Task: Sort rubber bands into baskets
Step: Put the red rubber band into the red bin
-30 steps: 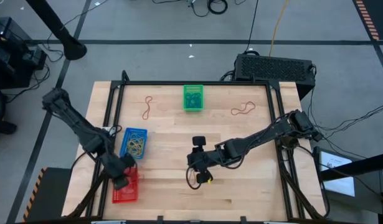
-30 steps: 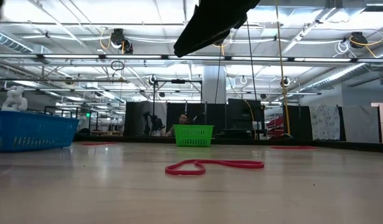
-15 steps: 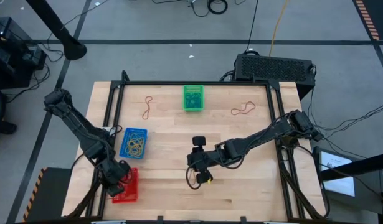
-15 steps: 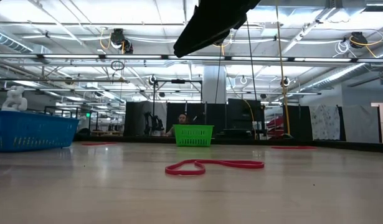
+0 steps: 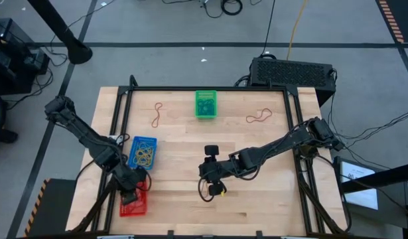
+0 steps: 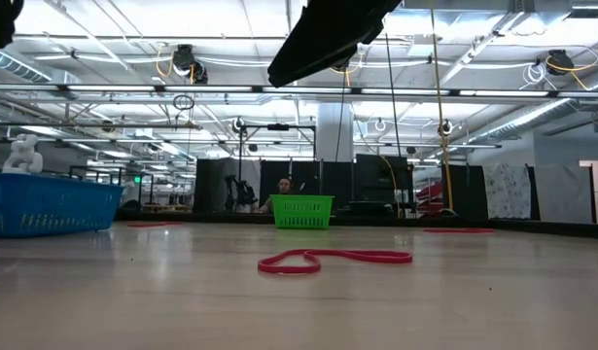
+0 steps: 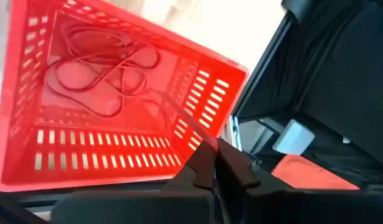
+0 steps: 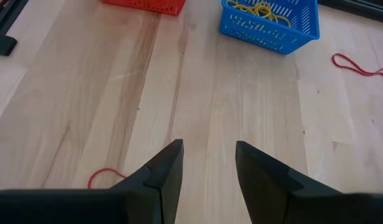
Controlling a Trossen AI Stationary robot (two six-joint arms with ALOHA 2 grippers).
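While the bench [image 5: 257,206] takes up most of the high view, the left pincer [image 5: 129,193] hangs over the red basket [image 5: 135,207] at the near left corner, fingers [image 7: 207,163] pressed together on a red band. Right pincer [image 5: 205,171] sits mid-bench, partly open and empty. Blue basket [image 5: 142,152] of yellow bands [image 8: 258,9] is beside the red one, green basket [image 5: 205,104] at the far edge. Red bands [image 7: 98,71] lie tangled in the red basket, loose red ones [image 5: 259,117] on the wood.

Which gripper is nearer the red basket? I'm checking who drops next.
Left. The left gripper hangs over the red basket, jaws shut. The right gripper hovers open over mid-table, well off to the basket's side.
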